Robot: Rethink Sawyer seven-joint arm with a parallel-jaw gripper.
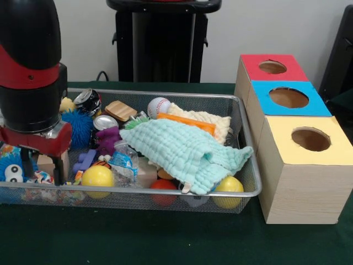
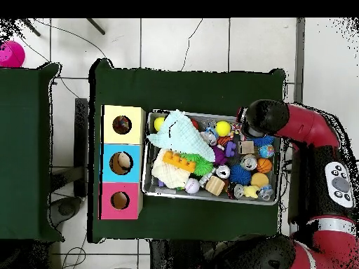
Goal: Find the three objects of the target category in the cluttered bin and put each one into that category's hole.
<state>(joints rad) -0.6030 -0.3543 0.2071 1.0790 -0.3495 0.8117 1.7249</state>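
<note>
The wire mesh bin (image 1: 165,194) is full of toys, and it also shows in the overhead view (image 2: 210,199). My gripper (image 1: 41,176) hangs from the red and black arm (image 1: 30,66) into the bin's left end in the front view. It is open, with its fingers (image 1: 58,168) in front of a pale wooden block (image 1: 45,164). In the overhead view the arm's head (image 2: 256,118) hides the gripper. The round hole (image 1: 311,139) in the yellow-topped box has something colourful inside, and it also shows in the overhead view (image 2: 122,125).
A mint cloth (image 1: 182,149) covers part of the bin's right half in the front view. Around it lie yellow balls (image 1: 97,178) (image 1: 229,185), a baseball (image 1: 158,106), a blue spiky ball (image 1: 80,126), cans (image 1: 88,100) and a plastic bottle (image 1: 124,163). Blue-topped (image 1: 289,97) and red-topped (image 1: 272,67) boxes stand behind the yellow one.
</note>
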